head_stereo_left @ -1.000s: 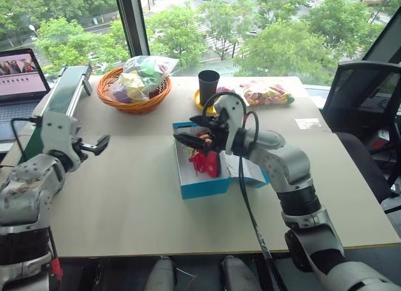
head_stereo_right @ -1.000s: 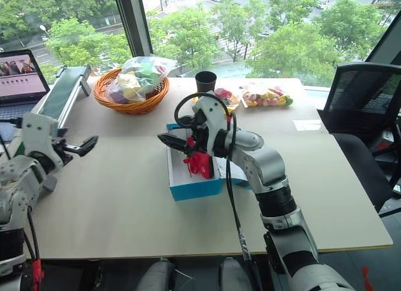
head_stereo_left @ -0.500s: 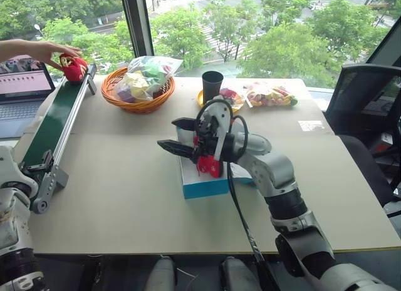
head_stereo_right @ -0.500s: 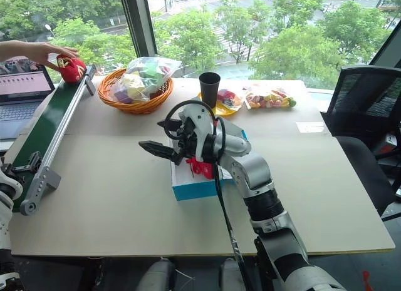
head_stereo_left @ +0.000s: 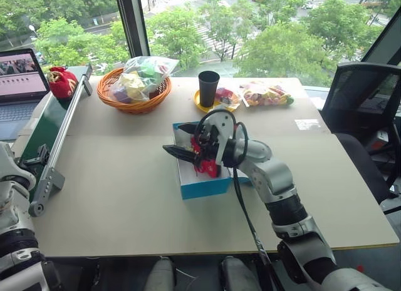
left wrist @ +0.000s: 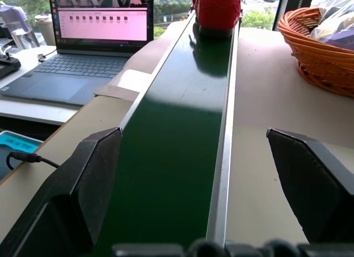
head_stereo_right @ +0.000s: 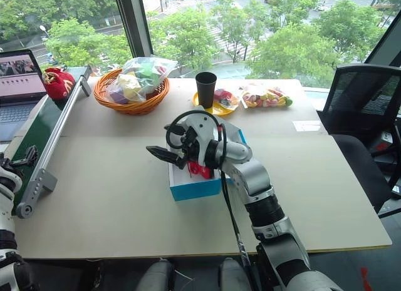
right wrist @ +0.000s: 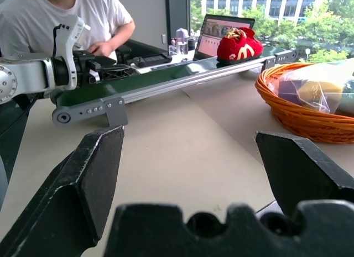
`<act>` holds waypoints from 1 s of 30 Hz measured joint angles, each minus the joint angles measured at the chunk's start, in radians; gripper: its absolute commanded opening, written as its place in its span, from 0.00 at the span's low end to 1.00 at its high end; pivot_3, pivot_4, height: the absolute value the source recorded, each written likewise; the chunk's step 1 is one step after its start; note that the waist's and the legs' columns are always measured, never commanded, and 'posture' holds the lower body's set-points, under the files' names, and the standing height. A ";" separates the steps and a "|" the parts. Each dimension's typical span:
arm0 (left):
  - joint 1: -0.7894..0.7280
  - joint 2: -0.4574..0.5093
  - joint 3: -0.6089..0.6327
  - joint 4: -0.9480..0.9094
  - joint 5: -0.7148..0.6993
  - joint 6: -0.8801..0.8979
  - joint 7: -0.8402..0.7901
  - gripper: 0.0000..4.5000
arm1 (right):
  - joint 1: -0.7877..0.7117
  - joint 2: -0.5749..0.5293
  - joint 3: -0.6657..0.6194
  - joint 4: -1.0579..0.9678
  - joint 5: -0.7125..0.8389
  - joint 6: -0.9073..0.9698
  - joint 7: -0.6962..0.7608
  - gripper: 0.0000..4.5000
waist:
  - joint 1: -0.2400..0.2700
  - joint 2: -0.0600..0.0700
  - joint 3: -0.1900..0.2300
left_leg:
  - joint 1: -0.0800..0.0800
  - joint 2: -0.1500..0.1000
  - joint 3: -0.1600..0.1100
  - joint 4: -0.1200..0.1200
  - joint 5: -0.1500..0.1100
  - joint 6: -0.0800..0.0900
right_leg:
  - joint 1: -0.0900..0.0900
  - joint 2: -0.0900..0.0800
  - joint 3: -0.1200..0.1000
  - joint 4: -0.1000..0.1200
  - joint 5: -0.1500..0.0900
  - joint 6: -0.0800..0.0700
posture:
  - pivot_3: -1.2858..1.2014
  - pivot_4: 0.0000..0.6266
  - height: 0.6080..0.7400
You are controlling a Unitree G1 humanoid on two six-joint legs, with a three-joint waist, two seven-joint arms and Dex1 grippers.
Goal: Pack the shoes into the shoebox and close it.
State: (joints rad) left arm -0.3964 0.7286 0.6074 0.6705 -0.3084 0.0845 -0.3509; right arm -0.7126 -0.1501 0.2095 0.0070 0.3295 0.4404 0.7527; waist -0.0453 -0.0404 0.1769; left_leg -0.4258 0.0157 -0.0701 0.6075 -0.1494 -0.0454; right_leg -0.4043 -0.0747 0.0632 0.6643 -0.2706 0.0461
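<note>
On the pale rectangular tabletop (head_stereo_left: 125, 197), near its middle, sits the bright blue cardboard shoebox (head_stereo_left: 202, 186) with its white inside showing, and one small red soft shoe (head_stereo_left: 207, 168) lies inside it. Over that box hangs the right gripper (head_stereo_left: 180, 142), level and pointing toward the robot's left, its two black fingers spread wide with nothing between them. Along the table's left edge runs a long green conveyor belt with silver side rails (head_stereo_left: 47, 125). At its far end rests the second red soft shoe with pale trim (head_stereo_left: 61, 82), well apart from the box; the right wrist view shows a yellowish curly mark on its side. At the near end of the belt is the left gripper (left wrist: 213, 202), fingers parted wide on either side of the belt, holding nothing. Beside the belt stands an open laptop with a pinkish screen (head_stereo_left: 22, 75). Farther back sit a woven orange basket (head_stereo_left: 133, 98) filled with a crinkly bag of colourful items, and a black cup (head_stereo_left: 208, 87).
</note>
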 measured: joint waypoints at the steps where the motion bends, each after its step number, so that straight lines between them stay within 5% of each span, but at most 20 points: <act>1: -0.002 0.007 -0.011 0.018 0.011 -0.015 -0.002 1.00 | 0.001 0.002 0.000 -0.005 -0.001 0.000 -0.004 1.00 | 0.000 0.000 0.000 | 0.000 0.000 0.000 0.000 0.000 0.000 | 0.000 0.000 0.000 0.000 0.000 0.000 | 0.52 0.24 0.96; 30: -0.142 0.066 -0.114 0.311 0.032 -0.062 -0.025 1.00 | -0.026 -0.025 0.015 -0.097 -0.013 0.053 -0.040 1.00 | 0.001 0.000 0.000 | 0.000 0.000 0.000 0.000 0.000 0.000 | 0.000 0.000 -0.001 0.000 0.000 0.000 | 0.52 0.24 0.96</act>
State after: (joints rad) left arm -0.5387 0.7949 0.4934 0.9812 -0.2761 0.0221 -0.3756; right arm -0.7384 -0.1746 0.2247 -0.0903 0.3163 0.4930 0.7127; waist -0.0442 -0.0405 0.1768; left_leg -0.4260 0.0156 -0.0701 0.6076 -0.1494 -0.0454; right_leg -0.4043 -0.0746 0.0626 0.6646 -0.2706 0.0461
